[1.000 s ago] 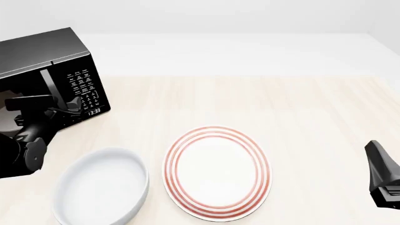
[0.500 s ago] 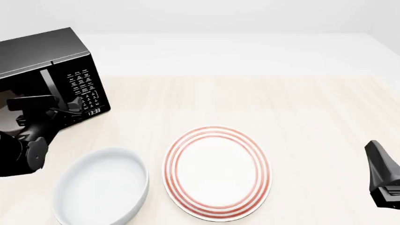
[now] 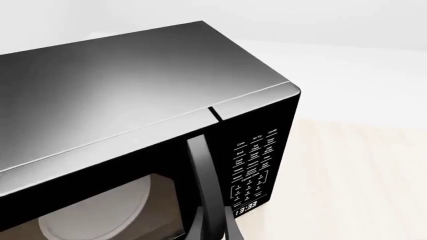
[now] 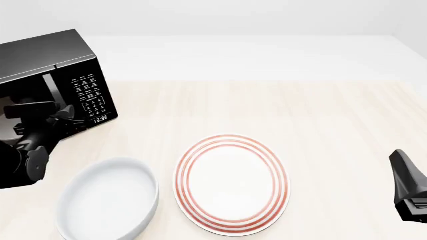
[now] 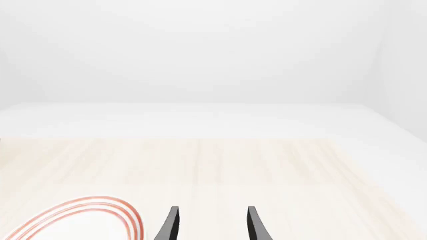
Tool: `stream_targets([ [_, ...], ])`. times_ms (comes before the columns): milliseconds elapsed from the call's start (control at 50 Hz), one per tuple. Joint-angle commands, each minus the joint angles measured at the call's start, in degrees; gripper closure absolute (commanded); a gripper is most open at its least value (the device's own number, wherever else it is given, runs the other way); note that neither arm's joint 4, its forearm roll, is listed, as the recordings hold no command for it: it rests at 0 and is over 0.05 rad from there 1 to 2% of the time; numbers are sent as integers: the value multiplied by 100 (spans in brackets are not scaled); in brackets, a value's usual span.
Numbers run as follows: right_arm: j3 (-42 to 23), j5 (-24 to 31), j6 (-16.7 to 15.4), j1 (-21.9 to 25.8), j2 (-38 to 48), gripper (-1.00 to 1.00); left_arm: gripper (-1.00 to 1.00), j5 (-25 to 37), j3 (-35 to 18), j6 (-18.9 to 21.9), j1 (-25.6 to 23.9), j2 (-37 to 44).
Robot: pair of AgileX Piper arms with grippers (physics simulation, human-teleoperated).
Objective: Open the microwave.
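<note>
The black microwave (image 4: 63, 57) stands at the table's far left, with its white-lettered keypad (image 4: 91, 93) facing me. In the left wrist view its top (image 3: 133, 75), vertical door handle (image 3: 199, 165), clock (image 3: 245, 207) and pale turntable (image 3: 100, 210) behind the dark glass show. The door looks closed or barely ajar. My left gripper (image 4: 65, 119) is at the handle, and its fingers close around the handle's lower part (image 3: 212, 231). My right gripper (image 4: 407, 187) hangs low at the right edge, open and empty, its fingers apart (image 5: 212, 227).
A white plate with red rings (image 4: 232, 182) lies at the front centre, and its rim shows in the right wrist view (image 5: 93, 212). A white bowl (image 4: 107, 200) sits left of it, just in front of my left arm. The light wooden table (image 4: 300, 115) stretches right.
My left arm has barely moved, its gripper only closing in on the microwave door handle. The right arm has not moved.
</note>
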Motion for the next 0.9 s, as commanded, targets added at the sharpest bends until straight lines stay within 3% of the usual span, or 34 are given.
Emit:
stream_targets([
  [20,0,0,0,0,0,-100,100,10,71,90,10,-66],
  [900,0,0,1,0,0,-100,100,-197,833,75,-372,-894],
])
